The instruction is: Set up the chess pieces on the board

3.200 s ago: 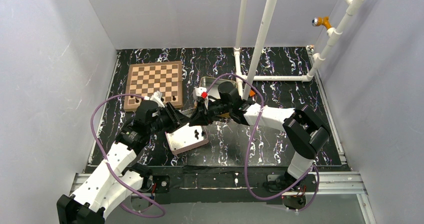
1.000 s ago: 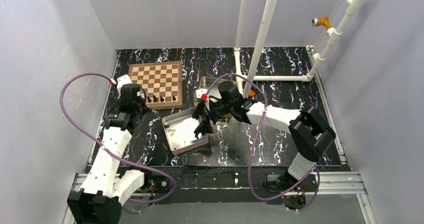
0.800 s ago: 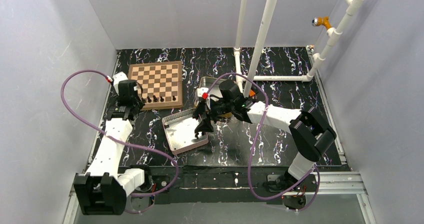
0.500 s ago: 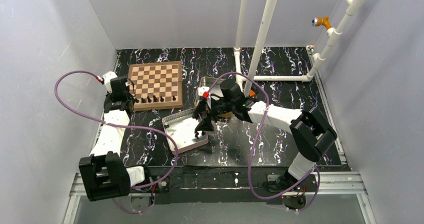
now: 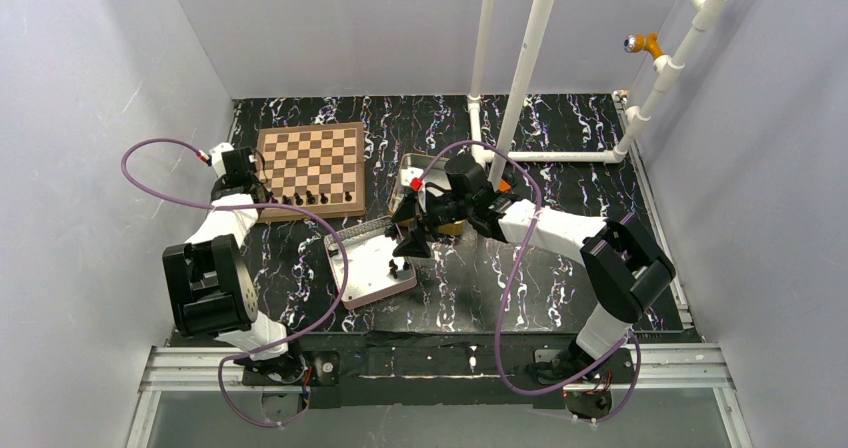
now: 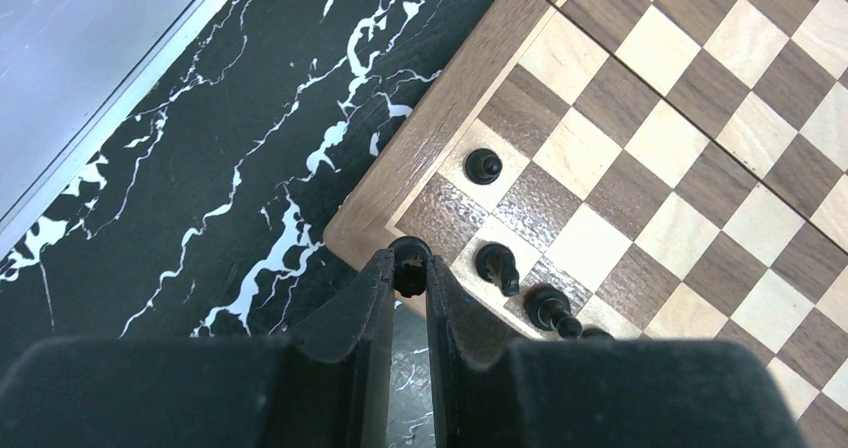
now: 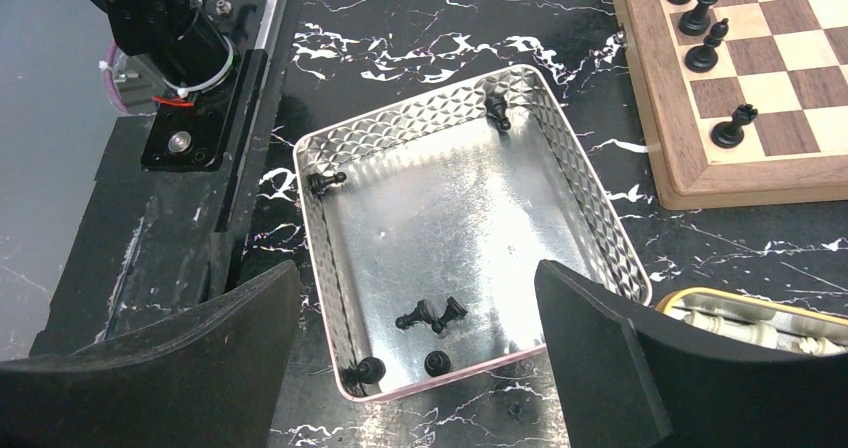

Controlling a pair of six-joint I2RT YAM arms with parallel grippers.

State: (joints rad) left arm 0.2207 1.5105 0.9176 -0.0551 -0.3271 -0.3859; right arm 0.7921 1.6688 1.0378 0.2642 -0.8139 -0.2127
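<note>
Chess pieces (image 5: 310, 199) stand in a row along the near edge of the board (image 5: 308, 158), which lies at the far left of a black bench (image 5: 560, 278) veined in white and purple. Grey walls (image 5: 100, 118) close it in on three sides, and white pipes (image 5: 520, 68) rise from its far right part. A shallow metal tin (image 5: 362, 280) sits nearer than the board and just to its right. A second tin (image 5: 424, 160) shows partly behind the right arm. The left fingers (image 5: 250, 190) are at the board's near left corner, and the right fingers (image 5: 410, 246) hang above the metal tin.

From the left wrist, the left fingers (image 6: 370, 298) are clenched on a black piece (image 6: 408, 263) above the dark rim at the board's corner. Whether it touches the wood cannot be told. Other pieces stand on the squares just beside it.

From the right wrist, the right fingers (image 7: 600, 348) are released and spread wide over the metal tin (image 7: 430, 93). Six black pieces lie inside: one in the far corner, one against the left wall, two together in the middle and two by the near wall. The second tin (image 7: 700, 298), gold-rimmed, holds white pieces (image 7: 750, 333).
</note>
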